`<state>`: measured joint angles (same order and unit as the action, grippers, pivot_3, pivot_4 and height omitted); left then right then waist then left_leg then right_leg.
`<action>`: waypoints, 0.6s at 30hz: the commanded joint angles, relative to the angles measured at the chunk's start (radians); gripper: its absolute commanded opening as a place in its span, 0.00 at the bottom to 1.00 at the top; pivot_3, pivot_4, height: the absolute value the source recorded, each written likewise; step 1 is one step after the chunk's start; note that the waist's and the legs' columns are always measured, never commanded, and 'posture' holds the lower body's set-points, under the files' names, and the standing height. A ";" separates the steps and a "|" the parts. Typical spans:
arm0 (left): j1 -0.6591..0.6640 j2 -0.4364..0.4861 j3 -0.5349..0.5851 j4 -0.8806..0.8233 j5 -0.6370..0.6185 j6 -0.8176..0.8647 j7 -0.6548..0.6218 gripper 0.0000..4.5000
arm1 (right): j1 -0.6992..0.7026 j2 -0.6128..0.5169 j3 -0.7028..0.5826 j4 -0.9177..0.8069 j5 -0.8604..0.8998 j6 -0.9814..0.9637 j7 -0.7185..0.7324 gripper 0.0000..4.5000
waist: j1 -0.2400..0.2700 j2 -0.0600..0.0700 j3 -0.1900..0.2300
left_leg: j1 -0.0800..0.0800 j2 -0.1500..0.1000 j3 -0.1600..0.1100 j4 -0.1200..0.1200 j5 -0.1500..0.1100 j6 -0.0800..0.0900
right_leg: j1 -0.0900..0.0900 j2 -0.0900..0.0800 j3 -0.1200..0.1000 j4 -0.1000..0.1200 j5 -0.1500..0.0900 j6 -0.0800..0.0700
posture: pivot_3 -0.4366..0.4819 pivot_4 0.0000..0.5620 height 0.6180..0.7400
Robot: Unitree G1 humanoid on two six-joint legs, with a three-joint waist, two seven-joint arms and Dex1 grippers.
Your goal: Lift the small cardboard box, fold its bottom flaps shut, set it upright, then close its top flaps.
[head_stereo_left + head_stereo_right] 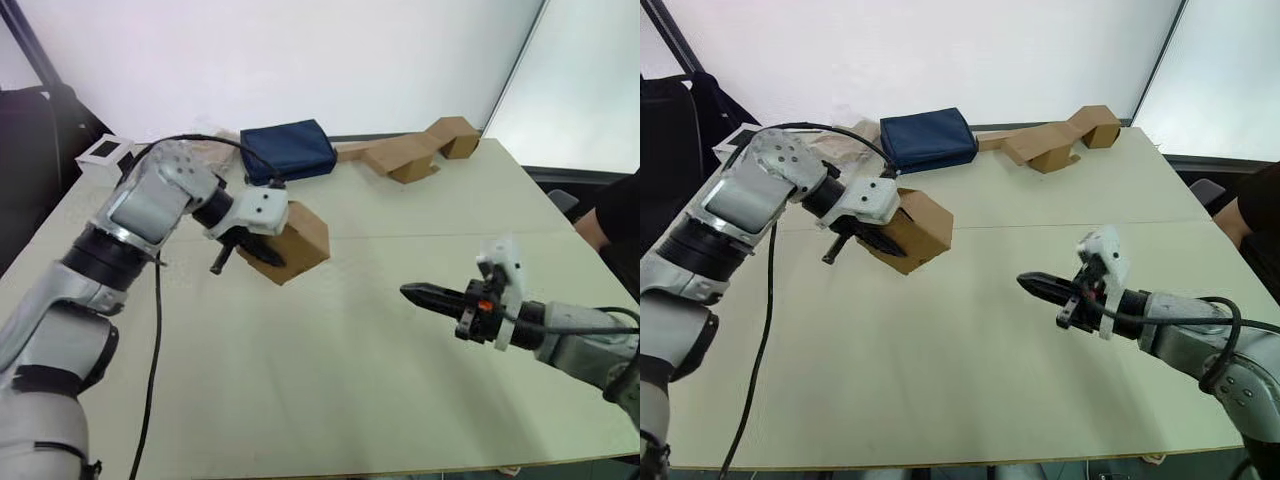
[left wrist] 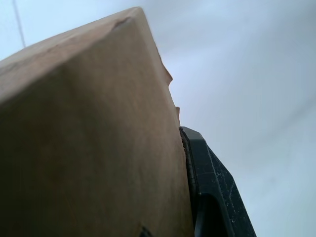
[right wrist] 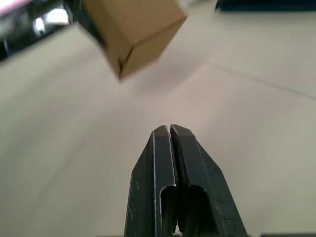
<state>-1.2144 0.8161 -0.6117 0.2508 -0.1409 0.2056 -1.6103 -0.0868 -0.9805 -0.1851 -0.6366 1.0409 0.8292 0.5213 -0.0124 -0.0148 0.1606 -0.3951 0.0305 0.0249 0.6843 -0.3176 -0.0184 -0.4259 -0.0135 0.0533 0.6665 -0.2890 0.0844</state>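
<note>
The small cardboard box [image 1: 302, 240] is plain brown and hangs tilted above the table at centre left, one corner pointing down. My left gripper [image 1: 250, 252] is shut on the box's near wall; in the left wrist view brown cardboard [image 2: 89, 143] presses against one black finger [image 2: 212, 187]. My right gripper [image 1: 418, 293] hovers low over the table at the right, its fingers pressed together and empty, pointing toward the box [image 3: 131, 29] from a short distance away.
At the table's far edge sit a dark blue pouch [image 1: 288, 150] and a longer folded cardboard piece [image 1: 410, 152]. A small white cube with a black square [image 1: 104, 152] lies at the far left corner. A cable [image 1: 155, 330] hangs along my left arm. A person's dark sleeve [image 1: 620, 225] shows at right.
</note>
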 commanded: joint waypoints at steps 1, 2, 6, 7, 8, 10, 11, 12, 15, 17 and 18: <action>-0.063 0.038 -0.106 -0.072 0.033 -0.020 -0.004 0.00 | 0.011 -0.015 0.044 -0.079 -0.093 -0.022 0.026 0.01 | 0.000 0.000 0.000 | 0.000 0.000 0.000 0.000 0.000 0.000 | 0.000 0.000 0.000 0.000 0.000 0.000 | 0.48 0.27 1.00; -0.070 0.041 -0.123 -0.082 0.037 -0.006 -0.004 0.00 | 0.007 0.006 0.041 -0.083 -0.088 -0.030 0.020 0.01 | 0.000 0.000 0.000 | 0.000 0.000 0.000 0.000 0.000 0.001 | 0.000 0.000 0.000 0.000 0.000 0.000 | 0.48 0.27 1.00; -0.089 0.021 -0.220 -0.168 0.013 0.085 -0.004 0.00 | 0.002 0.069 0.067 -0.096 -0.141 -0.042 -0.016 0.01 | -0.001 0.000 0.000 | 0.000 0.000 0.000 0.001 -0.001 0.001 | 0.000 0.000 0.001 0.000 0.000 0.000 | 0.48 0.27 1.00; -0.085 0.007 -0.237 -0.170 0.034 0.094 -0.004 0.00 | 0.002 0.086 0.073 -0.099 -0.149 -0.043 -0.024 0.01 | 0.000 0.000 0.000 | 0.000 0.000 0.000 0.001 -0.001 0.001 | 0.000 0.000 0.001 0.000 0.000 0.000 | 0.48 0.27 1.00; -0.080 -0.002 -0.253 -0.175 0.040 0.109 -0.004 0.00 | 0.002 0.109 0.073 -0.103 -0.149 -0.048 -0.037 0.01 | 0.000 0.000 0.000 | -0.001 0.000 0.000 0.001 -0.001 0.001 | 0.000 0.000 0.001 0.000 0.000 0.000 | 0.48 0.27 1.00; -0.071 -0.013 -0.276 -0.188 0.044 0.116 -0.004 0.00 | -0.002 0.147 0.073 -0.110 -0.149 -0.049 -0.061 0.01 | 0.000 -0.001 0.000 | -0.001 0.000 0.000 0.001 -0.001 0.001 | 0.000 0.000 0.000 0.000 0.000 0.000 | 0.48 0.27 1.00; -0.066 -0.024 -0.284 -0.191 0.048 0.120 -0.004 0.00 | -0.007 0.161 0.076 -0.111 -0.156 -0.048 -0.072 0.01 | -0.001 -0.001 0.000 | -0.001 0.000 0.000 0.001 -0.001 0.001 | 0.000 0.000 0.000 0.000 0.000 0.000 | 0.48 0.27 1.00; -0.062 -0.037 -0.291 -0.189 0.056 0.122 -0.004 0.00 | -0.010 0.172 0.080 -0.111 -0.165 -0.046 -0.079 0.01 | -0.002 -0.001 0.000 | 0.000 0.000 0.000 0.001 -0.001 0.001 | 0.000 0.000 0.001 0.000 0.000 0.000 | 0.48 0.27 1.00; -0.052 -0.069 -0.306 -0.175 0.073 0.147 -0.004 0.00 | -0.020 0.197 0.095 -0.109 -0.185 -0.039 -0.094 0.01 | 0.000 -0.001 0.000 | 0.000 0.000 0.000 0.001 -0.001 0.001 | 0.000 0.000 0.001 0.000 0.000 0.000 | 0.48 0.27 1.00; -0.042 -0.079 -0.308 -0.176 0.079 0.164 -0.004 0.00 | -0.023 0.206 0.104 -0.108 -0.197 -0.037 -0.098 0.01 | -0.001 0.000 0.000 | 0.000 0.000 0.000 0.001 -0.001 0.001 | 0.000 0.000 0.000 0.000 0.000 0.000 | 0.48 0.27 1.00; -0.036 -0.085 -0.299 -0.176 0.086 0.170 -0.004 0.06 | -0.020 0.209 0.105 -0.108 -0.204 -0.036 -0.099 0.00 | -0.001 -0.001 0.000 | 0.000 0.000 0.000 0.001 -0.001 0.001 | 0.000 0.000 0.001 0.000 0.000 0.000 | 0.48 0.27 1.00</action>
<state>-1.2509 0.7306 -0.9286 0.0831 -0.0705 0.3638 -1.6114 -0.1015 -0.7751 -0.0793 -0.7150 0.8465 0.7999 0.4263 -0.0133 -0.0153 0.1609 -0.3952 0.0305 0.0247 0.6856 -0.3182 -0.0174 -0.4257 -0.0130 0.0538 0.6669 -0.2889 0.0846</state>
